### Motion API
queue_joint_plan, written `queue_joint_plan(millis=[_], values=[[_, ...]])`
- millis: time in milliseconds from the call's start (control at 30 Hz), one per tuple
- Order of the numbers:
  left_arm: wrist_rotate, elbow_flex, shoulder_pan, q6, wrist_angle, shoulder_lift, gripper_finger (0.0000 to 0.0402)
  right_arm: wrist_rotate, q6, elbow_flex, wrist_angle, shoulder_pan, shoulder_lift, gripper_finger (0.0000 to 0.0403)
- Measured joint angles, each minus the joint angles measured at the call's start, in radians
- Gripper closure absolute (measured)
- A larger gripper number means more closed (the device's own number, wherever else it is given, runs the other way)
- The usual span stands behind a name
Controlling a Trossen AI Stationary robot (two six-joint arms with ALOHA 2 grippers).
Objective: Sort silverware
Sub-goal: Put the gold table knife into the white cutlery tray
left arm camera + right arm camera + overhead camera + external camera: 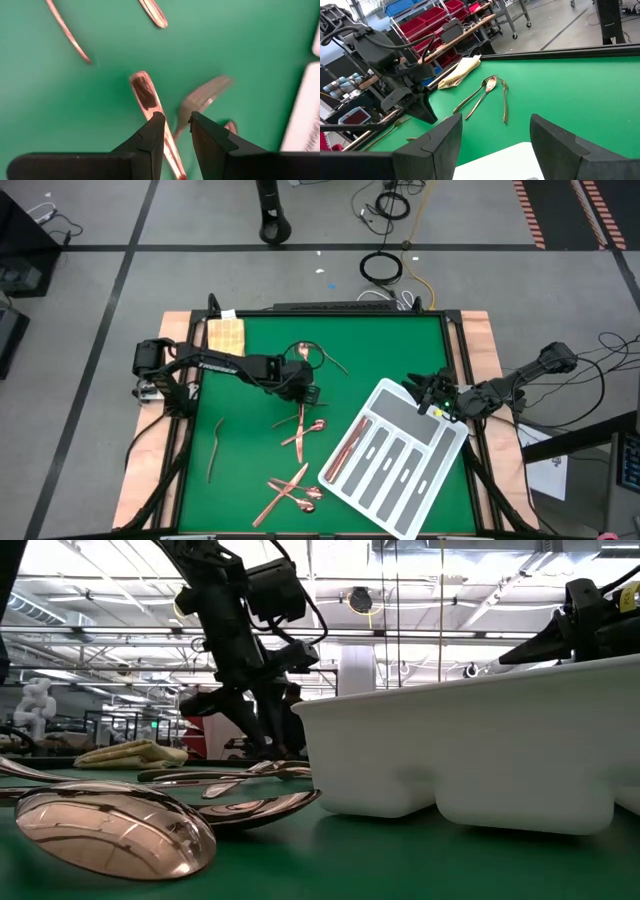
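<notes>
High view: green worktop (250,480). White tray (395,458) at 4 o'clock of centre, tilted; copper pieces lie in its leftmost slot. Silverware (300,428) scattered: a cluster at centre, crossed pieces (290,490) at 6 o'clock, one bent piece (213,448) at 8 o'clock, a group (318,358) at 12 o'clock. Yellow cloth (225,334) at 10 o'clock. Left gripper (308,393) low over the centre cluster. Right gripper (422,392) at the tray's far corner, 3 o'clock.

Low view: large spoon bowl (110,830) nearest, at 8 o'clock; more silverware behind it; tray wall at 4 o'clock; left arm (235,640) descending at 11 o'clock.

Left wrist view: fingers (150,145) partly apart, straddling a copper handle (150,102); whether they touch it cannot be told. A fork (202,97) lies just beside.

Right wrist view: fingers (560,145) spread wide, holding nothing, above the tray corner (512,160); three pieces (490,92) lie beyond, the cloth farther off.
</notes>
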Motion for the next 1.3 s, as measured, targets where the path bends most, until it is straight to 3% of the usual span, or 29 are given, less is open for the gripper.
queue_joint_plan(millis=[500, 833, 1100, 1200, 1300], values=[[0.011, 0.0, 0.0, 0.005, 0.014, 0.0, 0.0301, 0.001, -0.031, 0.0, 0.0, 0.0, 0.0, 0.0183], [0.107, 0.0, 0.047, 0.133, 0.019, 0.0, 0.0301, 0.001, -0.034, 0.0, 0.0, 0.0, 0.0, 0.0183], [0.213, 0.0, 0.103, 0.152, -0.046, -0.003, 0.03, 0.002, -0.052, 0.0, 0.0, 0.0, 0.0, 0.0183], [0.213, 0.0, 0.124, 0.227, -0.132, -0.003, 0.0306, 0.005, -0.053, 0.0, 0.0, 0.0, 0.001, 0.0183], [0.215, 0.001, 0.131, 0.27, -0.098, -0.005, 0.0322, 0.005, -0.053, 0.0, -0.001, 0.0, 0.001, 0.0183]])
